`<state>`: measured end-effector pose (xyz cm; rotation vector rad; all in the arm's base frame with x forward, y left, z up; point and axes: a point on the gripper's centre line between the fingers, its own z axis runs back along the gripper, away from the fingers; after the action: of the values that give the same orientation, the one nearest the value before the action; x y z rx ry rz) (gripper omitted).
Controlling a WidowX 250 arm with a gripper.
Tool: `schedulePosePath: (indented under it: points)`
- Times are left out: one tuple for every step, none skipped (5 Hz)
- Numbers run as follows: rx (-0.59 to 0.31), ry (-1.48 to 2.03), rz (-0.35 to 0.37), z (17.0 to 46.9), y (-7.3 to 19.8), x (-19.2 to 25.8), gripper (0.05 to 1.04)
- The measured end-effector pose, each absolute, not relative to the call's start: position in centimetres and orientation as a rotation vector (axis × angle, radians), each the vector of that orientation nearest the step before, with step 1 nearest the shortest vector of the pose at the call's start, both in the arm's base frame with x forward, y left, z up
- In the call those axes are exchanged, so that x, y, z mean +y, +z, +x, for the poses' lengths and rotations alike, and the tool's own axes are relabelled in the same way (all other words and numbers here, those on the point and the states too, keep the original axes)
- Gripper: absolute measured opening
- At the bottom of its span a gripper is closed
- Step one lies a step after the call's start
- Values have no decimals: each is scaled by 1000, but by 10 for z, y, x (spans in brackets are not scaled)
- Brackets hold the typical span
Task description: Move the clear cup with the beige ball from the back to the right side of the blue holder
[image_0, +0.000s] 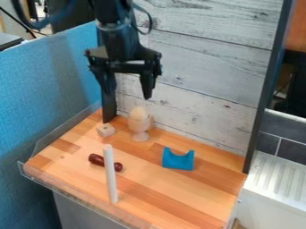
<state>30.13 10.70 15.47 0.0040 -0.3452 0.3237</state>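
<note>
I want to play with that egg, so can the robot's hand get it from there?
Probably yes. The hand hangs open higher up, and nothing seems to stand between it and the egg, whose top sticks up out of the pale cup.

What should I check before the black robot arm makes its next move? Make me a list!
1. Black two-finger gripper open: ok.
2. Nothing between its fingers: ok.
3. Pale wooden egg sitting in the pale wooden cup: ok.
4. Tall, thin white stick standing up: ok.
5. Dark red rounded rod not touching the stick: ok.
6. Blue U-shaped block with its dip facing up: ok.
</note>
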Motion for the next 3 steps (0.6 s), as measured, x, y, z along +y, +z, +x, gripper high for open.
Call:
schedulePosePath:
  points:
    - [-321,355,44,326,129,119,1001]
    - [-322,378,78,346,110,133,1001]
    - [-326,386,104,361,96,144,1001]
